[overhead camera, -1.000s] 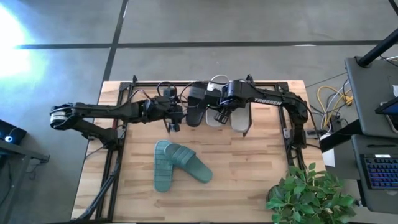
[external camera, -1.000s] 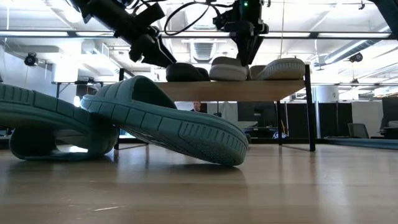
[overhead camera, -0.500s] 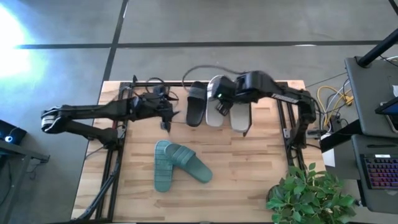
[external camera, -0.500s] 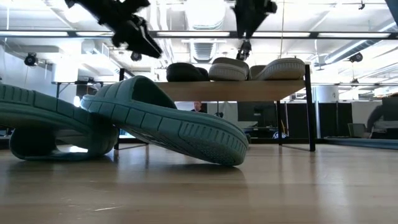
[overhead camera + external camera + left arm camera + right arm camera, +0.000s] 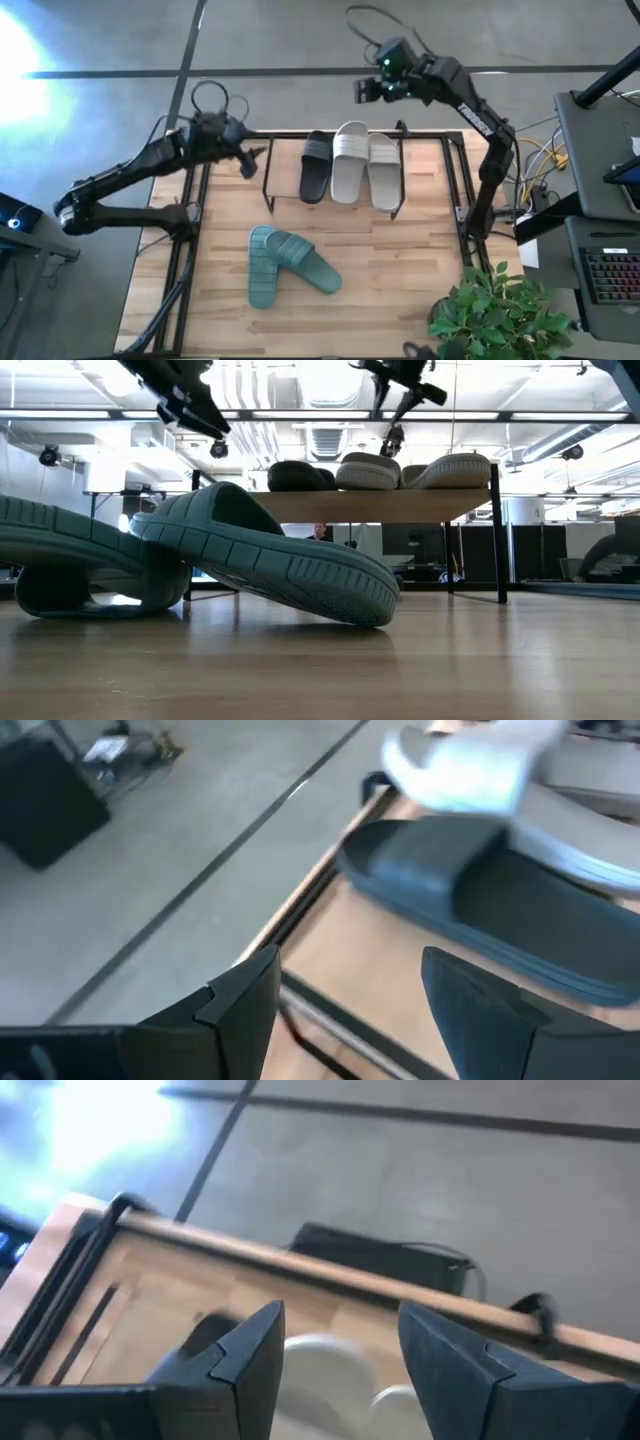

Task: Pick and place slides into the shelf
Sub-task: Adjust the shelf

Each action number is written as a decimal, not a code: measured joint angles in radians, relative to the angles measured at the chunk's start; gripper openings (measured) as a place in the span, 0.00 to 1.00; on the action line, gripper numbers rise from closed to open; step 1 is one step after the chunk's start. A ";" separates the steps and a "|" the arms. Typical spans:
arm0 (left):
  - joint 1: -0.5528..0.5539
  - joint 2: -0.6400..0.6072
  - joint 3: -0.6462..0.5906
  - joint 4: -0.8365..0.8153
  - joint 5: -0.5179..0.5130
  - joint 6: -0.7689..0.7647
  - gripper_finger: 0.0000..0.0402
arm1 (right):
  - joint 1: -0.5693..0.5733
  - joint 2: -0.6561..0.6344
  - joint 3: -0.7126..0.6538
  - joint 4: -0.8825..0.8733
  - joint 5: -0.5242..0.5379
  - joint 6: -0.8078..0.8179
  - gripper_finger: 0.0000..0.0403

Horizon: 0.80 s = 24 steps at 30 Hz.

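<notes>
On the shelf (image 5: 380,505), a low black frame with a wooden board on top, one black slide (image 5: 315,166) and two white slides (image 5: 350,160) (image 5: 384,172) lie side by side. Two teal slides (image 5: 262,268) (image 5: 308,262) lie on the table nearer the front; one leans across the other. My left gripper (image 5: 252,160) is open in the air left of the shelf, with the black slide (image 5: 500,910) ahead of its fingers. My right gripper (image 5: 362,90) is open, high above the table's far edge, beyond the shelf.
A potted plant (image 5: 495,315) stands at the table's near right corner. Cables (image 5: 530,160) and a laptop (image 5: 610,270) lie off the table's right side. Bare wood (image 5: 400,270) lies between the teal slides and the plant.
Both grippers have drawn away from the shelf and risen. The left one has gone toward the table's left edge, away from the black slide. The right one has swung up and past the far edge, away from the white slides. The slides have kept still.
</notes>
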 joint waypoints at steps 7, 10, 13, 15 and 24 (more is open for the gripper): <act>0.282 0.173 0.053 0.017 0.293 -0.019 0.57 | -0.073 0.046 -0.048 -0.011 -0.092 0.070 0.46; 0.380 0.273 0.102 0.026 0.425 -0.086 0.57 | -0.073 0.065 -0.059 -0.009 -0.093 0.069 0.46; 0.448 0.372 0.149 0.070 0.535 -0.143 0.57 | -0.097 0.095 -0.063 -0.008 -0.069 0.045 0.46; 0.480 0.436 0.188 0.093 0.541 -0.172 0.57 | -0.126 0.115 -0.063 -0.013 -0.068 0.030 0.46; 0.519 0.703 0.339 0.090 0.601 -0.240 0.57 | -0.330 0.188 -0.065 -0.102 -0.120 -0.004 0.46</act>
